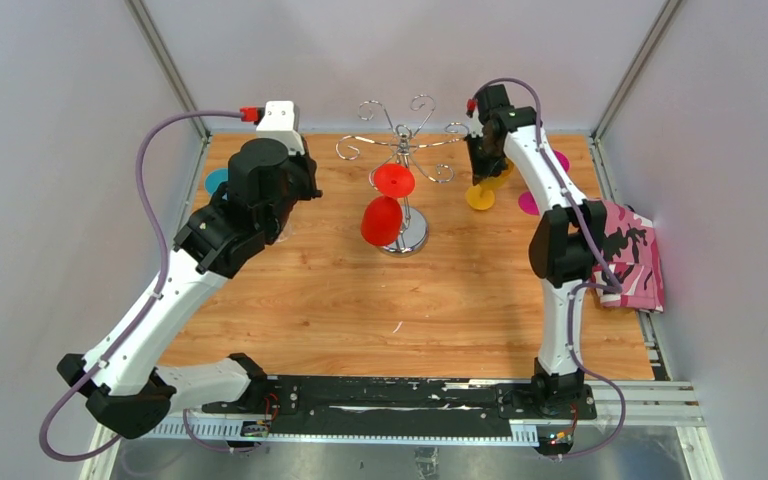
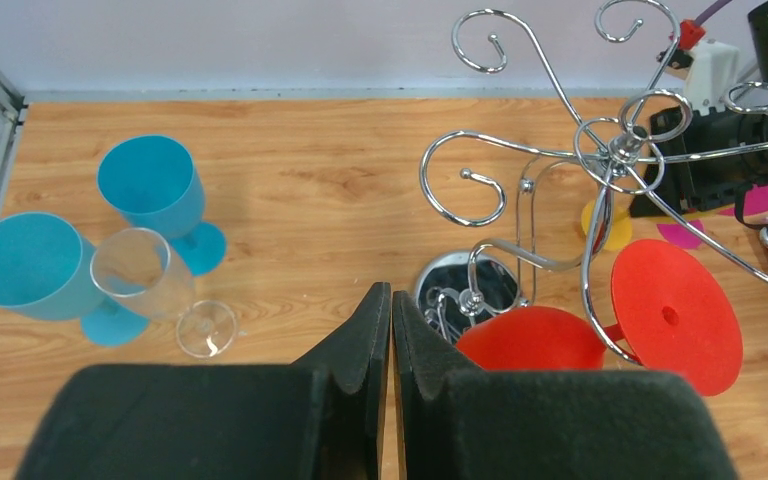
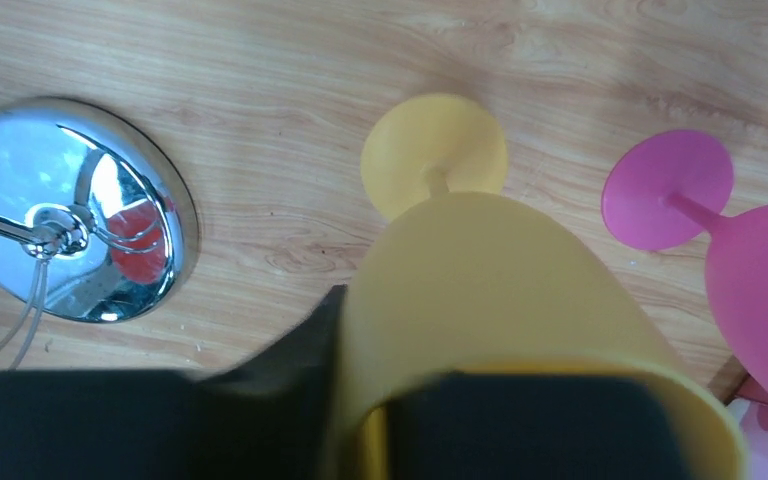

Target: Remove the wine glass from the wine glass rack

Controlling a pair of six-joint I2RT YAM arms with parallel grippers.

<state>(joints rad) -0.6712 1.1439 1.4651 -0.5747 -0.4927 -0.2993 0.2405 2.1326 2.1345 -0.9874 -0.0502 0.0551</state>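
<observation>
Currently the wine glass rack (image 1: 412,238) stands near the far middle of the worktop (image 1: 360,310) and carries one glass: the red wine glass (image 1: 381,220) hangs upside down. A curled chrome arm hooks its stem under the round foot, and its bowl points down beside the thin pole, above the mirrored base. The left end effector (image 2: 391,300) has its two dark fingers pressed together with nothing between them. It sits on the left side of the rack; in the left wrist view the red bowl shows just past its right fingertip, and the two do not touch. The right end effector (image 1: 481,172) is pinching the yellow wine glass (image 3: 480,280) at the rim, one finger outside the bowl and the other down inside it. That glass is off the rack arms, to the right of the chrome base, with its foot low over the wood; whether the foot rests on the worktop cannot be told. A pink glass (image 3: 760,290) stands just to its right. On the far left of the worktop, close together, are two blue glasses (image 2: 150,185) and a clear glass (image 2: 145,275), the clear one standing in front of the blue pair. A pink patterned cloth (image 1: 632,255) lies at the right edge.
</observation>
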